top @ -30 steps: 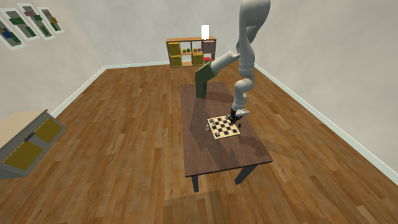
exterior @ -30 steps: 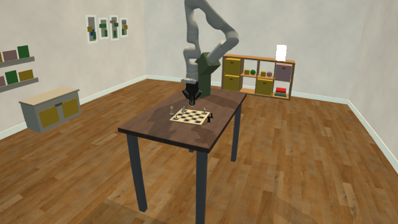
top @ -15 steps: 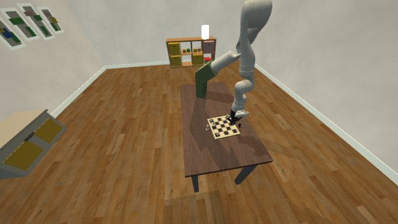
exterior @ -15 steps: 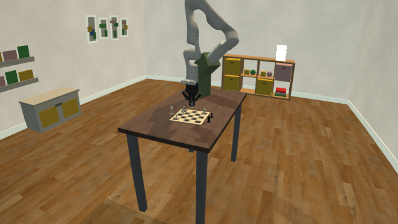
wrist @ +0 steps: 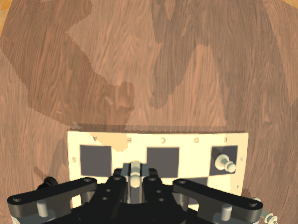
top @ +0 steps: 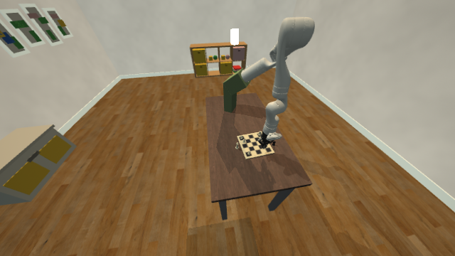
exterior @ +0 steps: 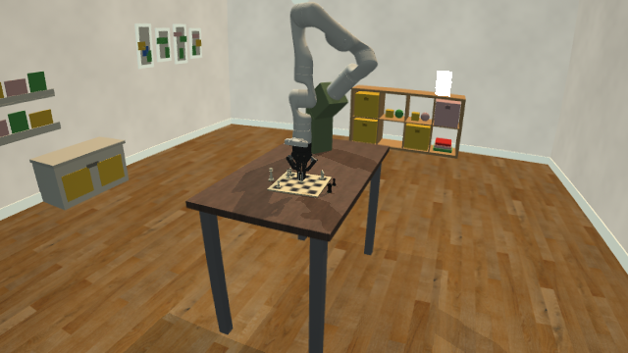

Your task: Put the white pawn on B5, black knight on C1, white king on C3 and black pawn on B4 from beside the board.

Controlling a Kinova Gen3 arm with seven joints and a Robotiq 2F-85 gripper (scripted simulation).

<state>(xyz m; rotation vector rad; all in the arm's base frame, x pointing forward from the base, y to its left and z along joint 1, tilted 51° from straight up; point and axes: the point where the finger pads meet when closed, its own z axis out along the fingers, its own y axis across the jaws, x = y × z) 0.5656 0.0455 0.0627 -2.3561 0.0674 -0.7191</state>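
From my wrist view, the tool (top: 264,145) (exterior: 301,177) (wrist: 135,173) is clenched on a small pale piece, which I take for the white pawn (wrist: 135,179). It shows upright between the fingers, over the B column at the lettered edge. I cannot tell whether its base touches the square.

Under it lies the board (top: 246,156) (exterior: 316,193) (wrist: 195,147). A pale piece (top: 248,153) (exterior: 278,185) (wrist: 223,162) stands on the dark corner square of column E. Two more pale pieces are on the board's far side, one (top: 242,138) (exterior: 289,173) towards the white king's side, the other (exterior: 322,175) towards the black pieces' side.

Off the board, the white king (top: 237,146) (exterior: 271,174) stands just beside the E side. The two black pieces (exterior: 329,187), pawn and knight, stand near each other beyond the A side; too small for me to say which is which. C1, C3 and B4 still await theirs.

All of it sits on the dark worktop (top: 227,185) (exterior: 235,196) (wrist: 120,65). Farther back: the green pedestal (top: 229,101) (exterior: 322,134), then the shelf (top: 217,45) (exterior: 402,90) against the wall.
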